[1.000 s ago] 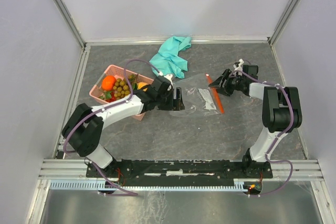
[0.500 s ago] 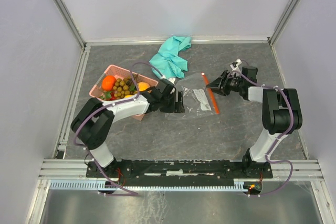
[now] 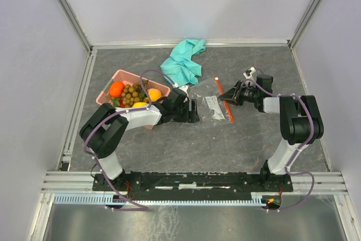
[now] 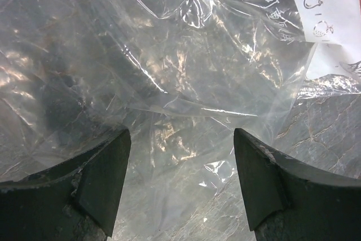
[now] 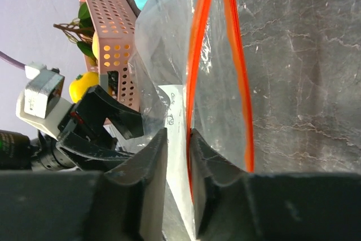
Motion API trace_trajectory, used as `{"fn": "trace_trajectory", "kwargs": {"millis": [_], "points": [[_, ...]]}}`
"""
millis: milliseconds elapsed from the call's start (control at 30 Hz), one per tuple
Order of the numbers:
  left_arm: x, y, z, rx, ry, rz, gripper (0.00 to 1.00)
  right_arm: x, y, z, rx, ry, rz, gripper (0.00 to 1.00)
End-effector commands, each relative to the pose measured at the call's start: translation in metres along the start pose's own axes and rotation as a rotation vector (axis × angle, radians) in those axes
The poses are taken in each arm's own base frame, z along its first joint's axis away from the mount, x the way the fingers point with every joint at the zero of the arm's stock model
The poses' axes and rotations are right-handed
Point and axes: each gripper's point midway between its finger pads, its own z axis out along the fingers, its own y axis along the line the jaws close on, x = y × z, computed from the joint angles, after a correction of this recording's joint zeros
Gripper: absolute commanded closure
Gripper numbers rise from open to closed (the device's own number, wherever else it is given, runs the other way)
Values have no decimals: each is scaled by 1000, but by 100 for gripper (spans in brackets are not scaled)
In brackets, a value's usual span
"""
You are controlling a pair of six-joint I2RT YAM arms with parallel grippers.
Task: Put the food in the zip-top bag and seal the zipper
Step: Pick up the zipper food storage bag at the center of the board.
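Observation:
The clear zip-top bag (image 3: 206, 103) lies flat in the middle of the table, its mouth with the red-orange zipper (image 3: 226, 103) facing right. My left gripper (image 3: 189, 111) is low over the bag's left end, open, with only crinkled film (image 4: 186, 55) under the gap (image 4: 180, 139). My right gripper (image 3: 229, 96) is at the mouth. Its jaws (image 5: 177, 134) have narrowed round one lip of the bag, with a slim gap still showing and the zipper (image 5: 234, 38) beside one finger. The food (image 3: 132, 93), orange and yellow fruits and brown berries, sits in the pink basket (image 3: 128, 74).
A teal cloth (image 3: 183, 63) lies bunched behind the bag. The pink basket (image 5: 110, 32) stands just behind my left arm. Grey walls and a metal rail close in the table on three sides.
The right gripper has moved left onto the bag's mouth and its jaws have narrowed. The bag has slid slightly left. The left gripper has settled lower over the bag's left end.

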Motion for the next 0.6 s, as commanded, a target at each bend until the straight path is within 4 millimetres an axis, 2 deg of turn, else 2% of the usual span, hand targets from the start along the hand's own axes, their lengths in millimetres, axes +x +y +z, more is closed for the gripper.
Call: {"fn": "trace_trajectory", "kwargs": {"millis": [0,167,400,567], "points": [[-6,-2,-8,3,-56,-29,20,-8,28,-6,-65,-19,-90,78],[-26,-12,-28,23,-130,-38,19,-12,44,-20,-19,-30,-166,97],[-64,-35,-66,54,-224,-59,16,-18,72,-47,108,-58,-309,98],[-99,-50,-105,55,-314,-72,9,-22,98,-74,257,-84,-467,98]]}}
